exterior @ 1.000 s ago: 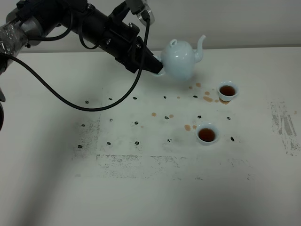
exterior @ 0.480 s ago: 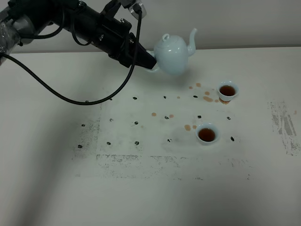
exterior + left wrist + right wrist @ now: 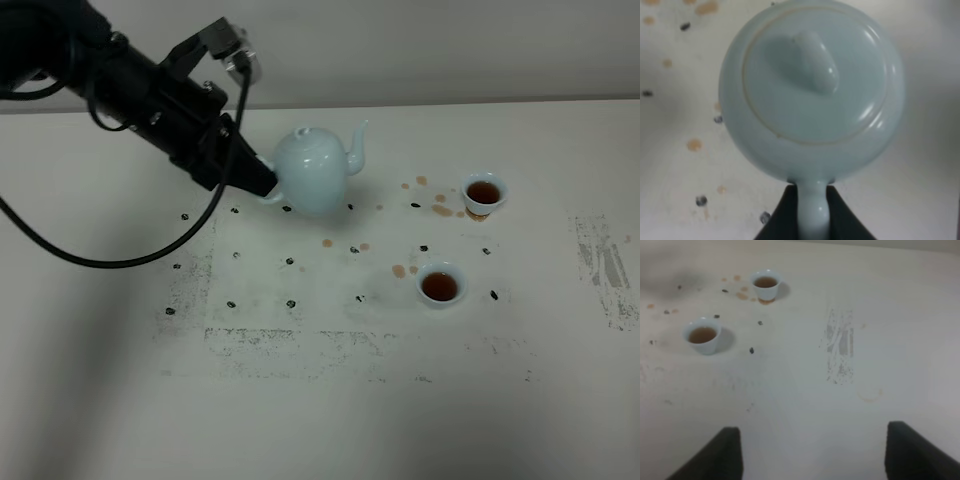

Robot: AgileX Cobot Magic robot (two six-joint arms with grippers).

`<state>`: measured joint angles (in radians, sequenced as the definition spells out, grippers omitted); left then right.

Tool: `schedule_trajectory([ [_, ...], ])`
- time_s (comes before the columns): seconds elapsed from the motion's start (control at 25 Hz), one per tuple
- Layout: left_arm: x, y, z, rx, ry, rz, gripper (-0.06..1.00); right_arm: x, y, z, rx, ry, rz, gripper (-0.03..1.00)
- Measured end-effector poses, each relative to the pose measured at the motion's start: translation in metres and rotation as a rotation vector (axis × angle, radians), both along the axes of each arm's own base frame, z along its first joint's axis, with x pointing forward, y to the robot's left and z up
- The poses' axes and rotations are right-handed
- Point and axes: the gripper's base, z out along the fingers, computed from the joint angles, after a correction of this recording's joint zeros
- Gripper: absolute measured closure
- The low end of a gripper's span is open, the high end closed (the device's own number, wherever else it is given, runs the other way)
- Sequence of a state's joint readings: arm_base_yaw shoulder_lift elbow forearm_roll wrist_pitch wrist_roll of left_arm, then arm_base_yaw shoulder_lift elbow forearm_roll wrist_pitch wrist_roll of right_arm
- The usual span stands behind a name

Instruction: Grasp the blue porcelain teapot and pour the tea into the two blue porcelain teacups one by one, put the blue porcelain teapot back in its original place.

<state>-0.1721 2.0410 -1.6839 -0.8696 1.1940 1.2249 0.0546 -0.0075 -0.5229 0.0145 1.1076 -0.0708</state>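
The blue porcelain teapot stands upright, over the table left of centre, its spout pointing right. My left gripper is shut on its thin loop handle, and the left wrist view looks down on the knobbed lid. Two blue porcelain teacups hold brown tea: one at the right rear, one nearer the front. My right gripper is open above bare table, away from the cups; the exterior view does not show it.
Brown tea drops spot the white table between the teapot and the cups. Small black marks form a grid across the middle. A scuffed grey patch lies at the right. A black cable loops from the left arm.
The left arm has carried the teapot leftward at about the same height, from beside the rear cup to over the table left of centre. The cups have not moved.
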Motion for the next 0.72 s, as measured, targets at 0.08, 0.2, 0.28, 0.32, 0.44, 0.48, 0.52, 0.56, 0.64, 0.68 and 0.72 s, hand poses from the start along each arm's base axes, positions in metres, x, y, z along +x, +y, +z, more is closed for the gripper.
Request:
schedule_trajectory([
  [0.08, -0.004, 0.019, -0.007, -0.05, 0.009, 0.022, 0.94, 0.0, 0.0, 0.0, 0.0, 0.0, 0.0, 0.39],
  [0.2, -0.006, 0.045, -0.018, -0.1, 0.014, 0.063, 0.94, 0.0, 0.0, 0.0, 0.0, 0.0, 0.0, 0.39],
  [0.28, -0.008, 0.051, -0.026, -0.098, -0.014, 0.036, 0.94, 0.0, 0.0, 0.0, 0.001, 0.0, 0.0, 0.39],
  [0.32, -0.01, 0.052, -0.029, -0.093, -0.034, 0.013, 0.94, 0.0, 0.0, 0.0, 0.001, 0.0, 0.0, 0.39],
  [0.44, -0.01, 0.049, -0.03, -0.096, -0.099, -0.033, 0.94, 0.0, 0.0, 0.0, 0.001, 0.0, 0.0, 0.39],
  [0.48, -0.009, 0.046, -0.03, -0.094, -0.115, -0.036, 0.94, 0.0, 0.0, 0.0, 0.001, 0.0, 0.0, 0.39],
  [0.52, -0.008, 0.044, -0.03, -0.086, -0.13, -0.035, 0.94, 0.0, 0.0, 0.0, 0.001, 0.0, 0.0, 0.39],
  [0.56, -0.008, 0.041, -0.031, -0.075, -0.139, -0.037, 0.94, 0.0, 0.0, 0.0, 0.001, 0.0, 0.0, 0.39],
  [0.64, -0.007, 0.033, -0.032, -0.057, -0.146, -0.025, 0.94, 0.0, 0.0, 0.0, 0.001, 0.0, 0.0, 0.39],
  [0.68, -0.007, 0.03, -0.033, -0.048, -0.143, -0.01, 0.94, 0.0, 0.0, 0.0, 0.001, 0.0, 0.0, 0.39],
  [0.72, -0.007, 0.024, -0.034, -0.032, -0.139, -0.006, 0.94, 0.0, 0.0, 0.0, 0.001, 0.0, 0.0, 0.39],
])
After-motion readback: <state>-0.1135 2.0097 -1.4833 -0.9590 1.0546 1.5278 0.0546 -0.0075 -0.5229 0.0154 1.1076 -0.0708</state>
